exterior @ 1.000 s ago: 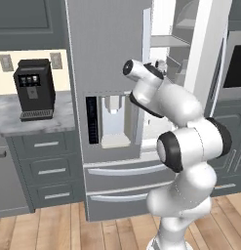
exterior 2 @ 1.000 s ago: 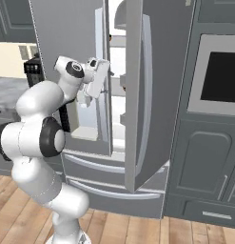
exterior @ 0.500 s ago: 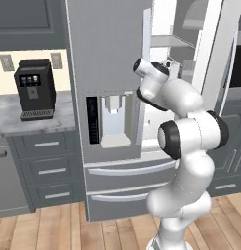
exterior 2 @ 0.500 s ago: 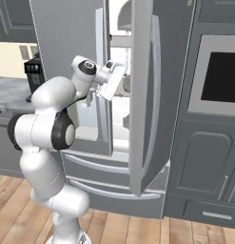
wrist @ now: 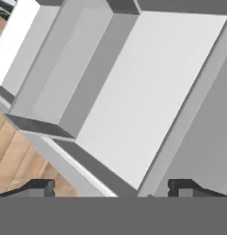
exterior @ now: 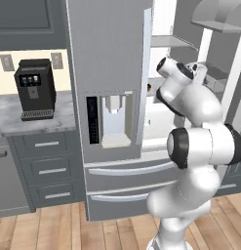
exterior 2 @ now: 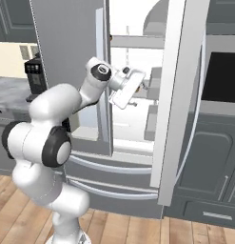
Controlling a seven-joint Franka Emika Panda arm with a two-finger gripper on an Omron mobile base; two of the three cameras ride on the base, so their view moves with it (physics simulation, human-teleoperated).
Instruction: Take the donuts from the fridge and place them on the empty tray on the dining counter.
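Note:
The fridge (exterior: pixel 110 58) stands with its left door shut and its right door (exterior 2: pixel 178 95) swung open, showing white shelves inside. My gripper (wrist: pixel 112 188) is open, with its two fingertips (wrist: pixel 41 187) wide apart and nothing between them. The hand (exterior 2: pixel 124 89) reaches into the opening between the two doors at mid-shelf height. The hand view looks at white door bins and a strip of wood floor. A small brown speck (exterior: pixel 149 88) sits at the left door's edge, too small to identify. The donuts are hidden, and the tray and dining counter are out of view.
A black coffee machine (exterior: pixel 35 88) stands on a marble worktop (exterior: pixel 24 119) over grey drawers, left of the fridge. A built-in oven (exterior 2: pixel 221 76) and dark grey cabinets sit right of the open door. The open door edge is close to my hand's right side.
The arm has swung right and the hand has moved sideways across the fridge opening, past the left door's edge. The jaws stay wide apart.

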